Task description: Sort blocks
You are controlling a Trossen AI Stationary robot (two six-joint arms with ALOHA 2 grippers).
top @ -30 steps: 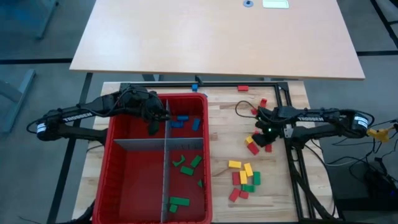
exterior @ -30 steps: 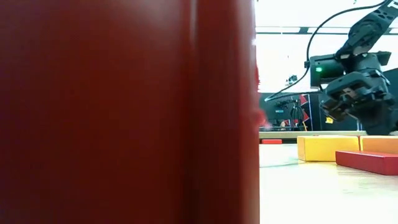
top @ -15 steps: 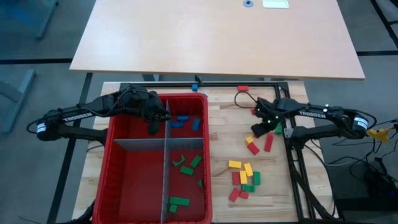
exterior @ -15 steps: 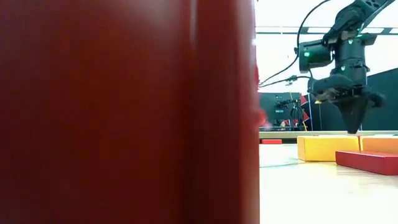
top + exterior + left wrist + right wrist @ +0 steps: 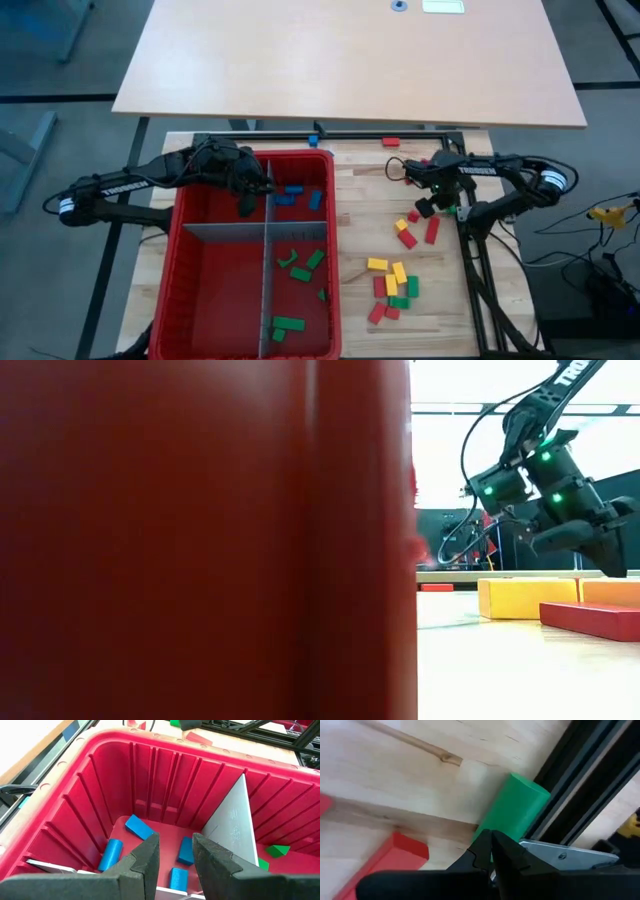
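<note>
Blue blocks point(image 5: 293, 194) in red bin point(image 5: 200, 290)

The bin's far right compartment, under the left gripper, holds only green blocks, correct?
Not green: the blocks in that compartment of the red bin are blue, as the left wrist view shows. The green blocks lie in the near right compartment. The left gripper does hover there, fingers open.

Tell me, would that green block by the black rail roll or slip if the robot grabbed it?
The green block lies on bare wood and looks smooth and hard, so it could slip. One end looks rounded, so a nudge might roll it. The rail beside it would probably stop it. The right gripper is shut just short of it.
</note>
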